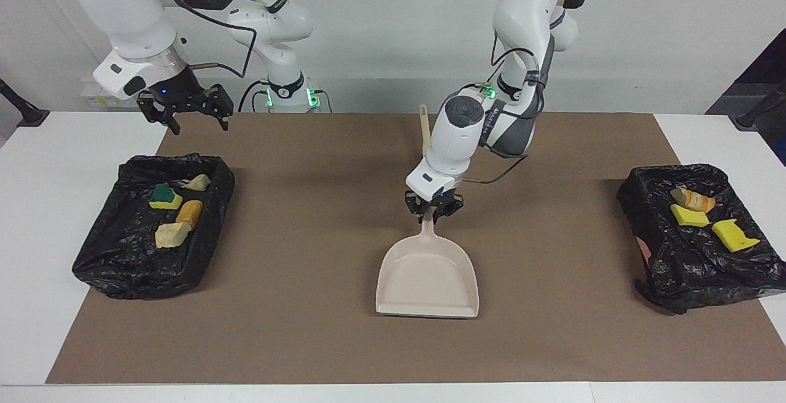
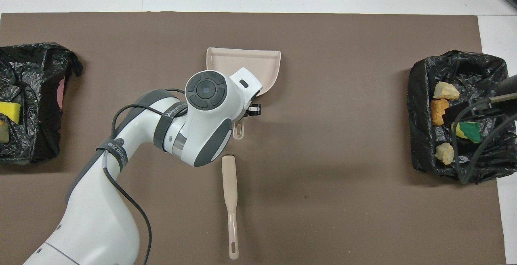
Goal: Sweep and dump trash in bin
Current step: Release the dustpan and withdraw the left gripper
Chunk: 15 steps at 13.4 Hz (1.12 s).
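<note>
Now, nearest the robots we see the slim beige brush flat on the mat | left gripper clamps the beige plastic dustpan by its handle, pan at 12 o'clock from the brush | right gripper spread wide, waiting over its end's black-lined bin | yellow and golden-brown trash scraps lie in both bins.

One faint brand mark on the left arm

Light lettering runs along the dark grey band of the left arm in the overhead view, beside its round joint cap; the letters are too small to read. Nothing else carries legible text.
</note>
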{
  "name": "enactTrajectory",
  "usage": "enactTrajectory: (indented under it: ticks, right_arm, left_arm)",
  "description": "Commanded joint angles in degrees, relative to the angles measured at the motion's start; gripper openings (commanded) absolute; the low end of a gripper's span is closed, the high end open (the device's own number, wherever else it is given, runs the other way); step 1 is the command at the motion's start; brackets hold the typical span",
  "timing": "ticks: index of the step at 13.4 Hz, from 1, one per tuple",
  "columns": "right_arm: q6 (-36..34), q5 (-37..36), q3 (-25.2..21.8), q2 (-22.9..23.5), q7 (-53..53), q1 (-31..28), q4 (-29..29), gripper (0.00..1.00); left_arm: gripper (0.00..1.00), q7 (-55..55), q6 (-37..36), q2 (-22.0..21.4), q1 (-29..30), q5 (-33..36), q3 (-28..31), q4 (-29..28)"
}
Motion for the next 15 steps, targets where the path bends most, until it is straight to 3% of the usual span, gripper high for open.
enactTrajectory:
  ticks: [1, 2, 3, 10, 15]
  right_arm:
    - [-1.04, 0.97, 0.14, 0.57, 0.91, -0.41, 1.14, 1.0]
    - [-1.04, 0.97, 0.14, 0.57, 0.99, -0.41, 1.14, 1.0]
    - [-1.04, 0.97, 0.14, 0.57, 0.91, -0.41, 1.23, 1.0]
    - [-1.04, 0.97, 0.14, 0.57, 0.91, -0.41, 1.23, 1.0]
    - [-1.04, 0.97, 0.14, 0.57, 0.99, -0.41, 1.14, 1.0]
  left_arm:
    - [0.0, -0.91, 2.51, -0.52, -1.03, -0.97, 1.2, -1.6]
    - [0.38, -1.61, 2.51, -0.52, -0.76, -0.97, 1.2, -1.51]
    - [0.99, -1.7, 2.6, -0.6, -0.33, -0.88, 1.29, -1.34]
    - [1.0, -0.83, -6.88, -9.9, 8.18, -0.18, 2.6, -1.07]
    - [1.0, 11.45, -21.28, -18.87, 17.5, -0.18, 2.52, -1.77]
